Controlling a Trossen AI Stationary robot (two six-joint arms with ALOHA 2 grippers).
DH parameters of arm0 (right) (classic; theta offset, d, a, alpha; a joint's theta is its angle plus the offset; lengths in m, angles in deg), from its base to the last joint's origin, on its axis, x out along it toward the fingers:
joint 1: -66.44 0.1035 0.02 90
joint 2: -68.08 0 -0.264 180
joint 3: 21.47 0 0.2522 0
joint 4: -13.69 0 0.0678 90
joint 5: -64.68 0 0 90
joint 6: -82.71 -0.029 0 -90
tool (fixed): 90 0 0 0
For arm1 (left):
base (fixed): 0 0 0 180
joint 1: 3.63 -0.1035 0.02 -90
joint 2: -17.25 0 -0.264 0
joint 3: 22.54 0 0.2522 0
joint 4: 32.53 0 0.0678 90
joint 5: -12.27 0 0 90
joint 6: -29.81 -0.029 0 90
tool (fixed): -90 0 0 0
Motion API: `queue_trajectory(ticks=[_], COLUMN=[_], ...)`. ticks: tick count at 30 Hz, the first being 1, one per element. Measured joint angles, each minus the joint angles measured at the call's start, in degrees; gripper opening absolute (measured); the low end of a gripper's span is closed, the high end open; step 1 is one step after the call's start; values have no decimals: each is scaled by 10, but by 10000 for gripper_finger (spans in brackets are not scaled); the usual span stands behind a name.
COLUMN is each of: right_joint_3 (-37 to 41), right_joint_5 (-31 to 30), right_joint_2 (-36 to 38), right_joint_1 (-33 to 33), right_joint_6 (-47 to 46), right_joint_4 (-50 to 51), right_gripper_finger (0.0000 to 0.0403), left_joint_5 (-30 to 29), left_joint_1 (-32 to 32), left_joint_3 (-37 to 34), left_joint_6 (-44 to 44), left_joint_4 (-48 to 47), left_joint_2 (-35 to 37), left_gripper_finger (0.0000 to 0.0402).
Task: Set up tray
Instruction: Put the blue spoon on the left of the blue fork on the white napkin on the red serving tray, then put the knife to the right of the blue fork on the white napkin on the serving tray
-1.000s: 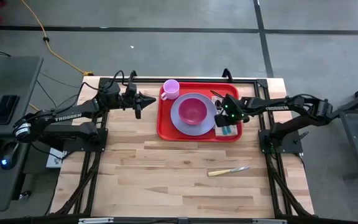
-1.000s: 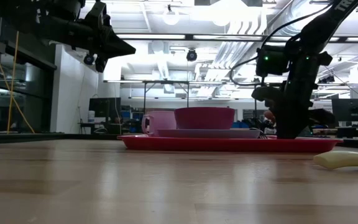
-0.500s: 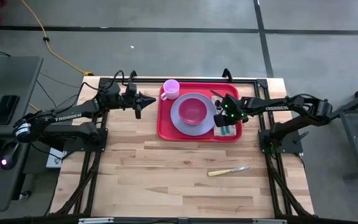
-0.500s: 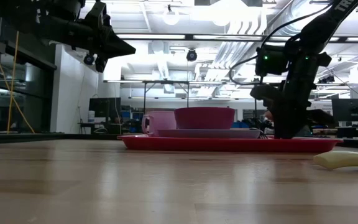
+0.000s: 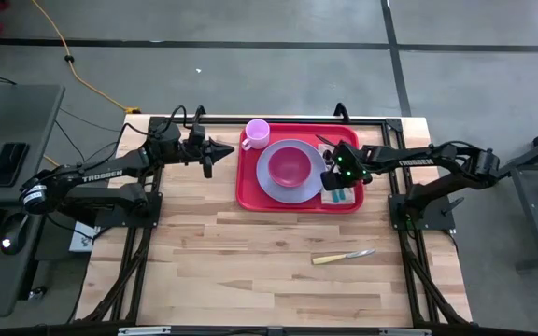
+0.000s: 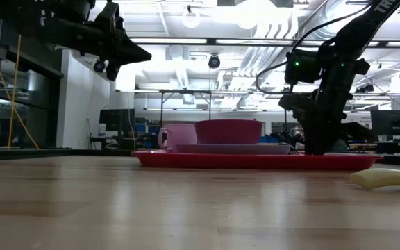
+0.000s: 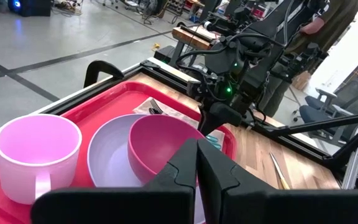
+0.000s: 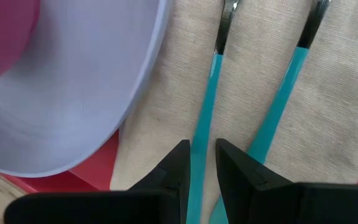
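The red tray point(image 5: 250, 194) lies at the table's far middle. It carries a pink cup point(image 5: 257, 133), a lavender plate point(image 5: 271, 177) with a magenta bowl point(image 5: 290, 166) on it, and a tan napkin point(image 8: 253, 81) at its right end. Two teal-handled utensils lie side by side on the napkin. My right gripper point(image 5: 329, 177) is down on the napkin beside the plate, part open around the utensil nearer the plate point(image 8: 205, 106). My left gripper point(image 5: 230, 147) hovers shut above the table, left of the tray. My right gripper has the teal handle point(image 8: 199, 146) of the utensil nearer the plate between its two fingers point(image 8: 174, 171), not yet pinched. The fingers come from above, pointing down, one on each side of the handle. The handle lies flat on the napkin.
A knife with a pale handle point(image 5: 342, 256) lies on the bare wood near the table's right front, apart from the tray. The plate's rim point(image 8: 148, 81) is close beside my right fingers. The near half of the wooden table point(image 5: 250, 280) holds nothing else.
My right gripper has edged slightly toward the table's left, closer to the plate, while staying low on the tray.
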Motion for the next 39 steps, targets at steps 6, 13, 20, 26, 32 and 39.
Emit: queue_trajectory(ticks=[6, 13, 20, 26, 32, 39], right_joint_3=[0, 0, 0, 0, 0, 0], right_joint_5=[6, 8, 17, 21, 21, 17], right_joint_2=[0, 0, 0, 0, 0, 0], right_joint_1=[0, 0, 0, 0, 0, -4], right_joint_6=[-2, -5, -12, -14, -5, 8], right_joint_4=[-3, -13, -17, -32, -17, -17], right_gripper_finger=[55, 57, 57, 53, 55, 53], left_joint_5=[0, 1, 1, 5, 4, 3], left_joint_1=[0, 0, 0, 0, 0, 0], left_joint_3=[0, 0, 0, 0, 0, 0], left_joint_6=[0, 0, 0, 0, 0, 0], left_joint_4=[0, -2, -2, -2, -5, -6], left_joint_2=[0, 0, 0, 0, 0, 0], left_gripper_finger=[42, 42, 42, 42, 42, 42])
